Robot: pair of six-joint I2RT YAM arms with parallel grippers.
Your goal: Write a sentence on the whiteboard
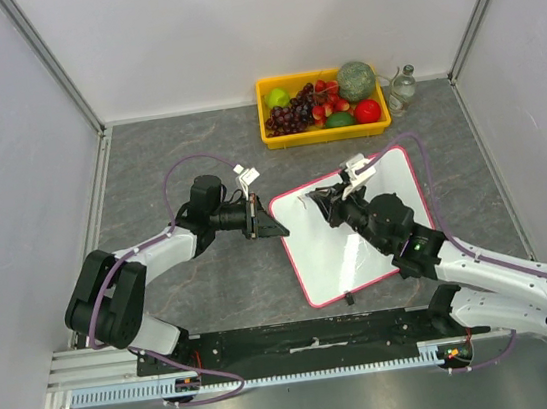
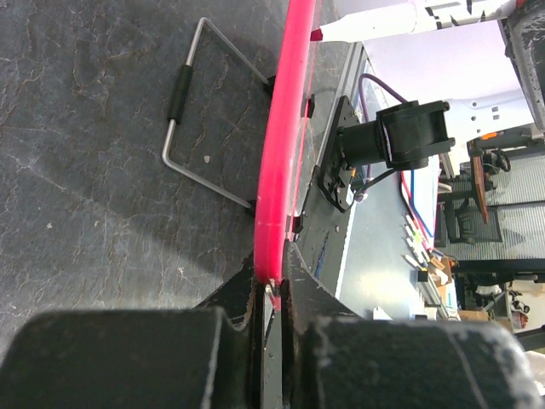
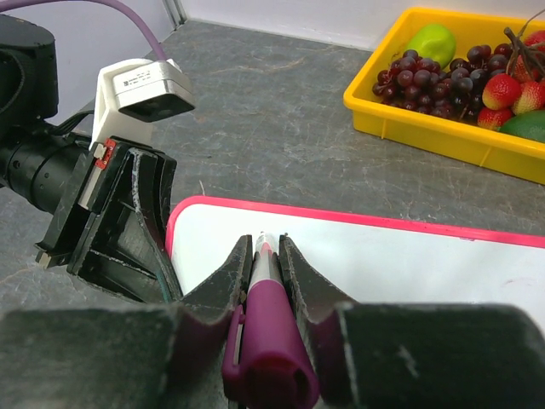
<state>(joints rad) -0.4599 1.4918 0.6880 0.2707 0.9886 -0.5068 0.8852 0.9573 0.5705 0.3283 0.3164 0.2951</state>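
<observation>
**Top external.** The whiteboard [image 1: 370,247] lies askew at mid-table, on the near side of the yellow tray [image 1: 280,135]. The left gripper [image 1: 279,228] is at its left edge and the right gripper [image 1: 326,201] is over its far-left corner. No sentence is visible; the surface reads blank.

**Left wrist.** Only this view shows the jaws pinched together on the pink rim, and a wire stand [image 2: 183,119] beside it. The hold is thin, so pen pressure would likely slide or pivot the board.

**Right wrist.** This view shows the jaws clamped on the magenta marker [image 3: 266,332]. Tip contact is hidden. The marker might twist in the grip, skewing strokes.
</observation>
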